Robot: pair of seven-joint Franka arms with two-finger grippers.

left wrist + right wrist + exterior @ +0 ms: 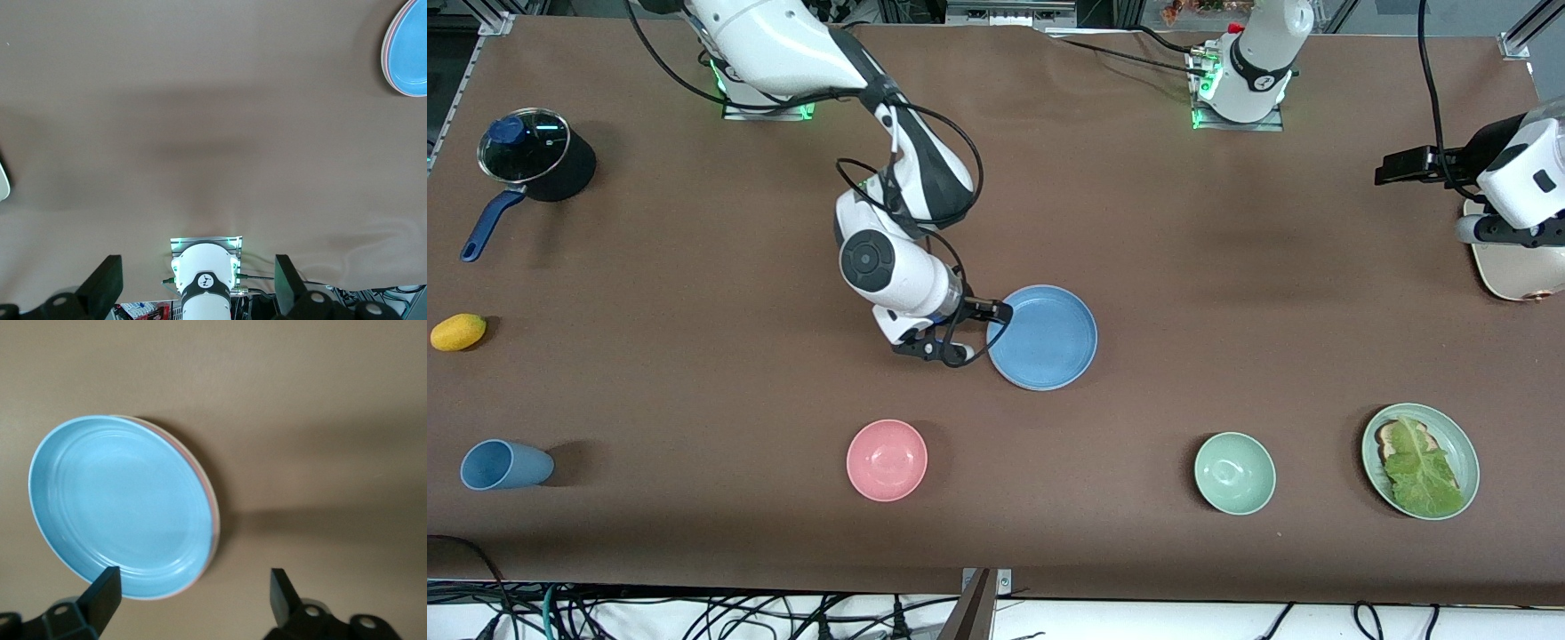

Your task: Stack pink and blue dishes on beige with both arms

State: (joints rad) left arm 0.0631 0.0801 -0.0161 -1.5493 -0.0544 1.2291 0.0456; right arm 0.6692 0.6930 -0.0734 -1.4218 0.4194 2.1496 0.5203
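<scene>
The light blue plate (pixel 1045 338) lies mid-table on top of the pink plate, of which only a thin rim (pixel 212 513) shows beneath it. My right gripper (pixel 980 333) moves open well above the table, beside the blue plate's edge toward the right arm's end. Its fingers (pixel 103 593) are well above that rim without touching it. The beige plate (pixel 1516 276) sits at the left arm's end of the table, partly under the left arm's hand. My left gripper (pixel 1396 167) hangs open and empty above the table beside it. The stacked plates (pixel 408 50) show far off in the left wrist view.
Nearest the front camera are a blue cup on its side (pixel 503 465), a pink bowl (pixel 887 460), a green bowl (pixel 1234 473) and a green plate with lettuce (pixel 1420 460). A lidded black pot (pixel 534 160) and a yellow fruit (pixel 458 332) sit at the right arm's end.
</scene>
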